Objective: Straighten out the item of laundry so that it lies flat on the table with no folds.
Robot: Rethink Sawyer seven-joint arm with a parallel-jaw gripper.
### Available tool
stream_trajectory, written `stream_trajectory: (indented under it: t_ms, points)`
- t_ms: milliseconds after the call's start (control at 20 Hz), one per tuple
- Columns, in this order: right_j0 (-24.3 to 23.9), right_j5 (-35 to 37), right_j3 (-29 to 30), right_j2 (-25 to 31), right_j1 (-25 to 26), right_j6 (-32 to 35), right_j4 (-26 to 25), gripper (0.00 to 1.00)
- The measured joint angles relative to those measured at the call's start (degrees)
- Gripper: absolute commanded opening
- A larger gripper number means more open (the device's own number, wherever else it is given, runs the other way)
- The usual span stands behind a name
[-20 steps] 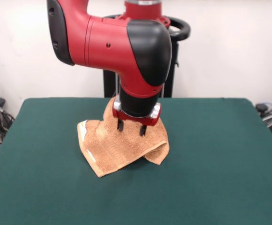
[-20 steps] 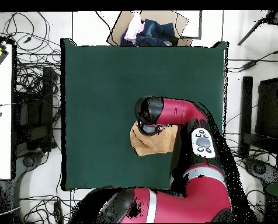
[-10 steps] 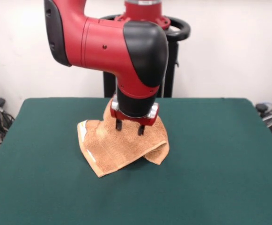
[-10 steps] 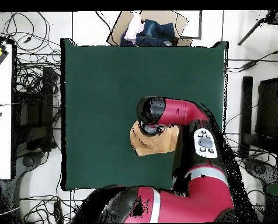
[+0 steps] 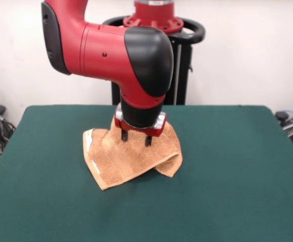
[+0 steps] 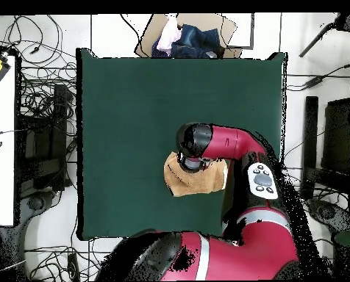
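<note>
Even, diffuse light fills the front view; the white wall behind the arm (image 5: 111, 50) is bright and nearly washed out. Soft highlights sit on the arm's red shell and black elbow cap. Under the towel (image 5: 131, 156) lies only a faint, soft-edged shadow on the desk (image 5: 227, 176), darkest below the raised fold at the towel's right. The desk's matte green takes no glare. From overhead, the desk (image 6: 134, 95) appears evenly lit.
</note>
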Motion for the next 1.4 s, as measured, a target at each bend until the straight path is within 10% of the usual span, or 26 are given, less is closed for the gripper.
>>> stream_trajectory:
  t_ms: [700,750,1400]
  points:
    - [0.0,0.0,0.0,0.0,0.0,0.0,0.0,1.0]
    - [0.0,0.0,0.0,0.0,0.0,0.0,0.0,0.0]
    - [0.0,0.0,0.0,0.0,0.0,0.0,0.0,0.0]
